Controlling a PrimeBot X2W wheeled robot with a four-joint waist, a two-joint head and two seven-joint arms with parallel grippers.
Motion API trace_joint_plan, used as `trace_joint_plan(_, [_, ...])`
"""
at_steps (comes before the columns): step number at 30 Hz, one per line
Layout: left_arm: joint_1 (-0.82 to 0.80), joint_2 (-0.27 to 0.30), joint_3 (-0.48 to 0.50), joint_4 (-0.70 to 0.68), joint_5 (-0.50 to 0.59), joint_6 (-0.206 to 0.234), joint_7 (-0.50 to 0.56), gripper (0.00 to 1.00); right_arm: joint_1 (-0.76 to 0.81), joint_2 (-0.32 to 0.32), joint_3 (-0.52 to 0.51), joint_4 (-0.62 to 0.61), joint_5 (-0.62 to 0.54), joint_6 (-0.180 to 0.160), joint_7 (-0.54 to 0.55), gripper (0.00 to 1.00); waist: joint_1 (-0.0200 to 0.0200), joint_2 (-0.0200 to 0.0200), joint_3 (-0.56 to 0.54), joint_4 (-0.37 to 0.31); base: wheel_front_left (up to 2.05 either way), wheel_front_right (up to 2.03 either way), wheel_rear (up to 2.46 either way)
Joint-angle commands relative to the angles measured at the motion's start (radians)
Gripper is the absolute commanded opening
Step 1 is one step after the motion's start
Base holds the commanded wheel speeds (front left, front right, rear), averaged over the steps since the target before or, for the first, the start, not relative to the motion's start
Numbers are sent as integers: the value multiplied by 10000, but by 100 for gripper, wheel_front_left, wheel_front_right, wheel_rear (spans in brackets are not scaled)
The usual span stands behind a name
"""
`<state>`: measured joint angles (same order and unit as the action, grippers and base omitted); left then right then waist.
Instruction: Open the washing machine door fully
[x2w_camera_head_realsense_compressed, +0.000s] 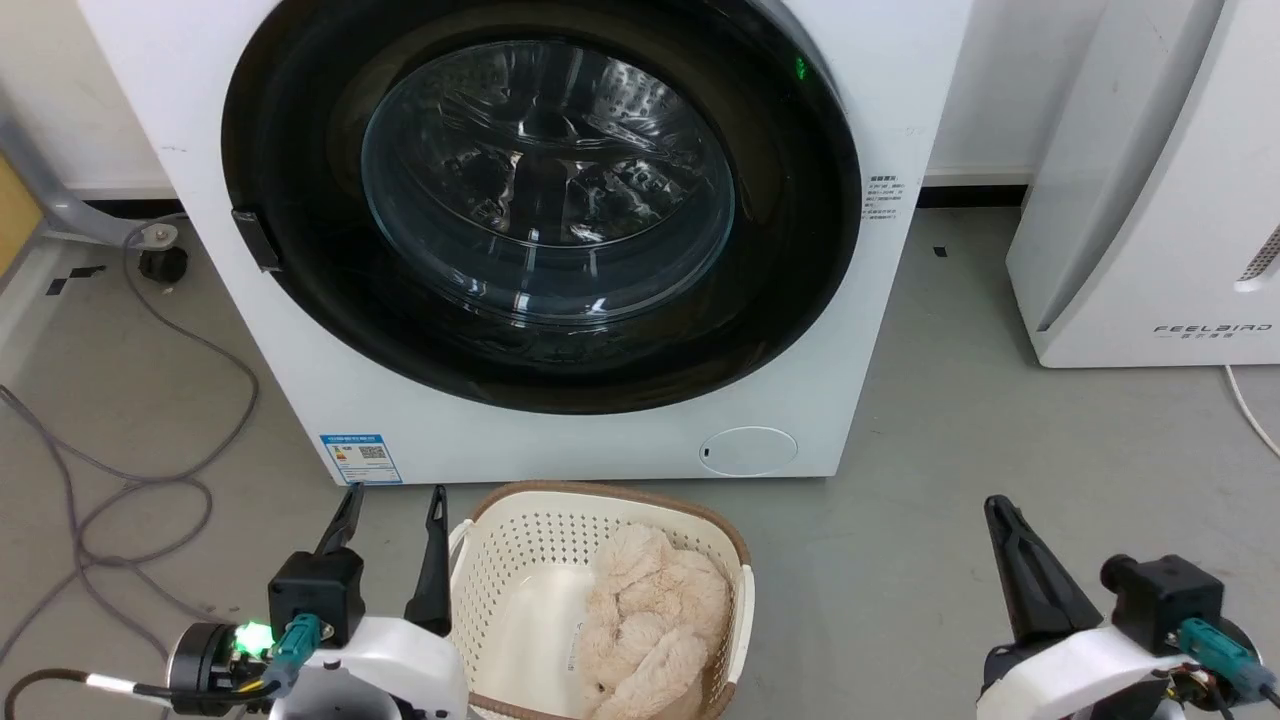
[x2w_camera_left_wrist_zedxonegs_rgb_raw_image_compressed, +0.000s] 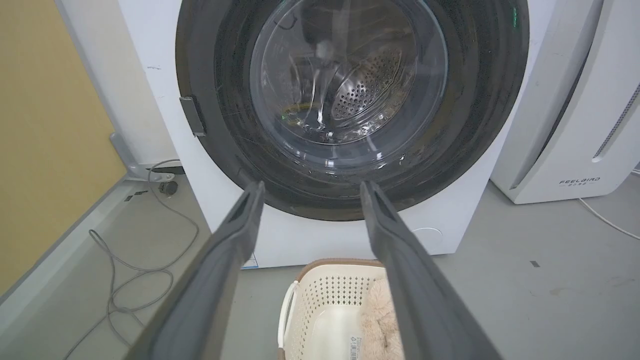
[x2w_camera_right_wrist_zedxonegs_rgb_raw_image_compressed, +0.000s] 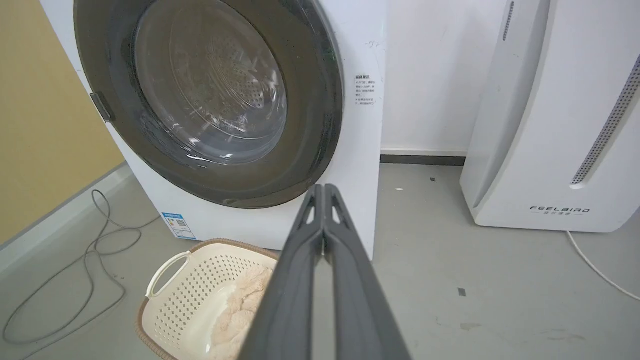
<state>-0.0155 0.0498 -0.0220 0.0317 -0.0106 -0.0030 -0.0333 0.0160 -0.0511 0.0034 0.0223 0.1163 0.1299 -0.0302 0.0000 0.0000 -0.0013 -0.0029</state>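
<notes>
The washing machine door (x2w_camera_head_realsense_compressed: 540, 200) is shut, its glossy black ring lying flush in the white front of the machine, the glass bowl at its centre showing the steel drum behind. A small dark tab (x2w_camera_head_realsense_compressed: 255, 240) sits on the left of its rim; I take that for the pull, though I cannot tell for sure. Nothing is touching the door.

Right below it on the floor stands a cream basket (x2w_camera_head_realsense_compressed: 520, 550) with a fluffy beige bundle (x2w_camera_head_realsense_compressed: 650, 620) inside, close against the machine's foot. The left gripper (x2w_camera_head_realsense_compressed: 394, 492) hangs low just beside the basket, its fingers spread wide and holding nothing. The right gripper (x2w_camera_head_realsense_compressed: 1003, 515) is off on the other side, well apart from the door, its fingers pressed together and empty. A tall white appliance (x2w_camera_head_realsense_compressed: 1150, 200) stands to the right of the machine.

What worries me: the tab is small and the ring slick, so fingers could slide off and scrape the gloss. An arm reaching in low might shove or tip the basket. And a weak pull may only pop the latch, leaving the door half open.
</notes>
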Motion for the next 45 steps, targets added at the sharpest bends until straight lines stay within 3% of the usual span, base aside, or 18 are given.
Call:
trace_joint_plan(1, [-81, 2, -49, 55, -67, -65, -123, 100, 74, 2, 36, 64, 499, 1, -131, 0, 0, 0, -4, 0, 0, 0, 0])
trace_joint_plan(22, [-270, 40, -301, 265, -261, -191, -564, 100, -621, 3, -167, -240, 7189, 3, -600, 0, 0, 0, 217, -49, 0, 0, 0])
trace_joint_plan(33, [-561, 122, -380, 198, -347, -287, -773, 100, -2063, -119, -647, 471, 9513, 3, -738, 0, 0, 0, 703, -60, 0, 0, 0])
trace_joint_plan(45, [-1081, 207, -465, -161, -448, -418, -1024, 100, -4751, -1241, -199, 2176, 11715, 4, -1031, 0, 0, 0, 1572, 47, 0, 0, 0])
